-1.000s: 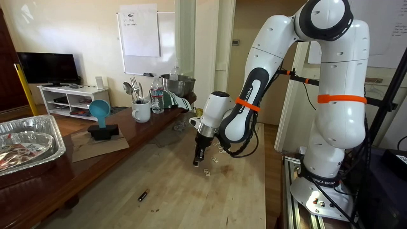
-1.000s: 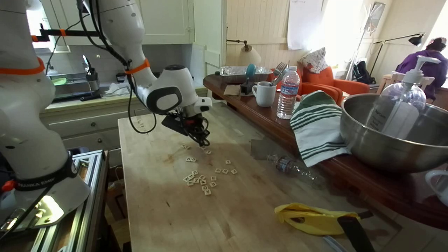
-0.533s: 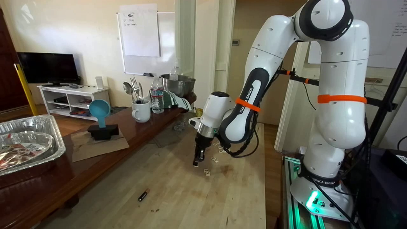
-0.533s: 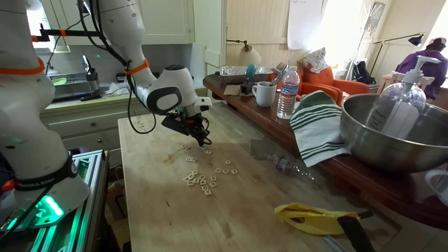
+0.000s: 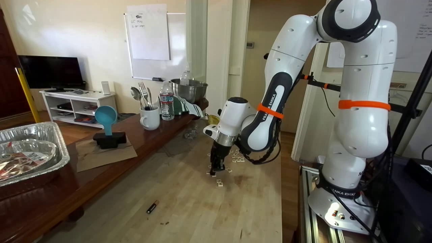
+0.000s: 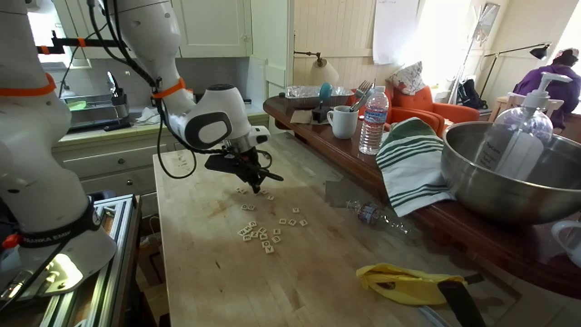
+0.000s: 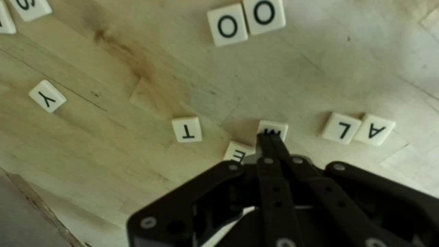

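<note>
Letter tile, perhaps an M or W, lies partly hidden at the tips of the gripper, whose fingers are pressed together. E tile sits just beside the gripper, with L tile and A tile on its other side.

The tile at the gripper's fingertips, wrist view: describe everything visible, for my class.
The tile is a cream, seemingly plastic square, lying flat, face up on the wooden table. The shut gripper partly hides its black letter, apparently M or W; whether it touches the tile is unclear. The E tile lies close beside it.
</note>
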Robot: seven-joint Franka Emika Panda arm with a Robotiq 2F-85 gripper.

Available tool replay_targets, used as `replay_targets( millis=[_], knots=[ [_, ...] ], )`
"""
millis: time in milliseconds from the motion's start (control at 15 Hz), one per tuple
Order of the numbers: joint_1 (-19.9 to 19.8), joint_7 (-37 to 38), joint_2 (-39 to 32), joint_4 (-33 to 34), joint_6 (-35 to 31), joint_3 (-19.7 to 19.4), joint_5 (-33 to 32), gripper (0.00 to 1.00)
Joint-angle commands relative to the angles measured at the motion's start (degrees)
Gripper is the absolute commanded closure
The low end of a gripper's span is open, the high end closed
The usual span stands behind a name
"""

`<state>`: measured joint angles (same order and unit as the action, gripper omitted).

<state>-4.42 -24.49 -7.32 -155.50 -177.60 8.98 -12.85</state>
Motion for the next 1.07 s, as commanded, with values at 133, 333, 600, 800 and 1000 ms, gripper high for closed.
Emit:
replay_targets(
  millis=[133, 333, 600, 800, 1000],
  knots=[
    [-0.02, -1.33, 1.98, -1.77, 1.78, -7.78, -8.44, 1.0],
    [0.44, -0.67, 1.8, -1.9, 0.36, -10.95, -11.55, 1.0],
    [0.88, -0.12, 1.19, -1.85, -0.72, -12.31, -12.25, 1.0],
    [0.74, -0.44, 0.85, -1.85, 0.0, -11.95, -11.69, 1.0],
    [0.4, -1.72, 0.23, -1.84, 0.11, -10.73, -9.09, 1.0]
  ],
)
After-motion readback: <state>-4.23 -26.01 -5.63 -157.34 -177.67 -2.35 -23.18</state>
